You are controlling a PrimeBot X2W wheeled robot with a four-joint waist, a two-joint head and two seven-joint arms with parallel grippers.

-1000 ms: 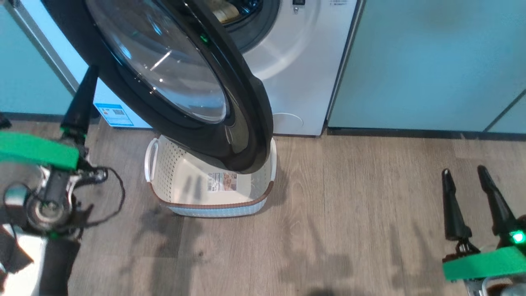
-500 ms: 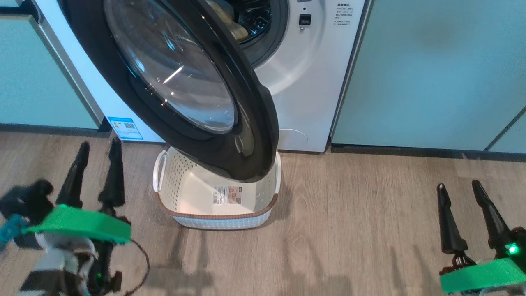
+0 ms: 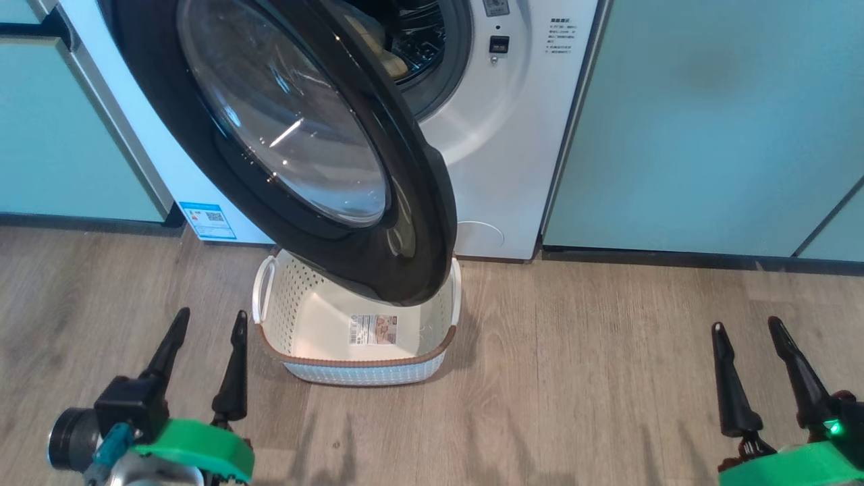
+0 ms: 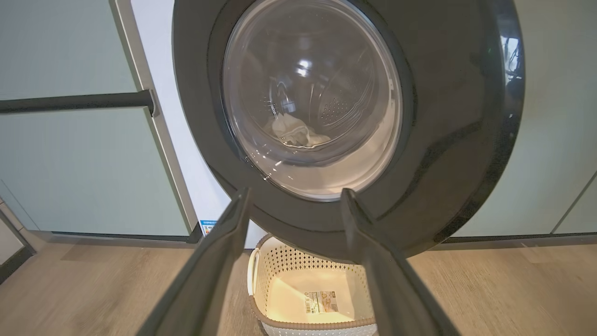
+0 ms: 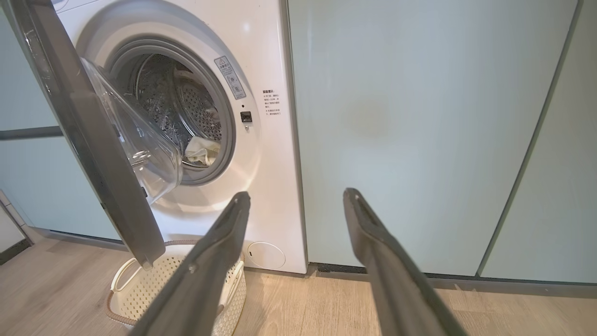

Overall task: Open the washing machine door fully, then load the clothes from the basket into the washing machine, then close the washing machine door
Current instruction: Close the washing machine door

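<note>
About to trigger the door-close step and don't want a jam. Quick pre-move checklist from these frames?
1. Basket emptied: ok, just the label on its bottom.
2. Clothes in the washing machine drum: ok, pale fabric lies inside.
3. Fabric clear of the grey seal: cannot tell, it lies close to the ring.
4. Left gripper open and empty: ok.
5. Right gripper open and empty: ok.
6. Washing machine door clears the basket rim on the swing: cannot tell; its lower edge hangs over the basket.
</note>
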